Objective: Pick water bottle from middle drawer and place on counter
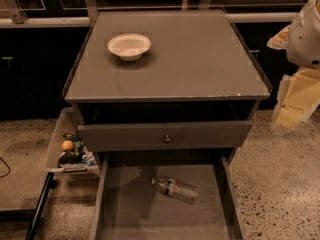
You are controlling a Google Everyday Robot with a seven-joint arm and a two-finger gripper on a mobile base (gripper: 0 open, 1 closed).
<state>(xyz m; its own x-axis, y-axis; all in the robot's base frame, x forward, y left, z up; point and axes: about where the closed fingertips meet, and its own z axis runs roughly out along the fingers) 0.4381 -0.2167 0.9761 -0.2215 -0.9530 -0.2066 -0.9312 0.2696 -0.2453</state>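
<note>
A round white bowl point(129, 46) sits far left on the flat grey counter point(200, 64). The small clear plastic water bottle point(176, 188) lies near, in the open grey middle drawer point(125, 209) — not yet grasped. At the right edge hangs the pale gripper point(297, 101); it is open. Next we must reach down.

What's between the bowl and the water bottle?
Camera view: between bowl and water bottle lie bare counter and the knobbed drawer front. The gripper is at the right edge, off the counter.

Gripper point(299, 98) at far right edge
</note>
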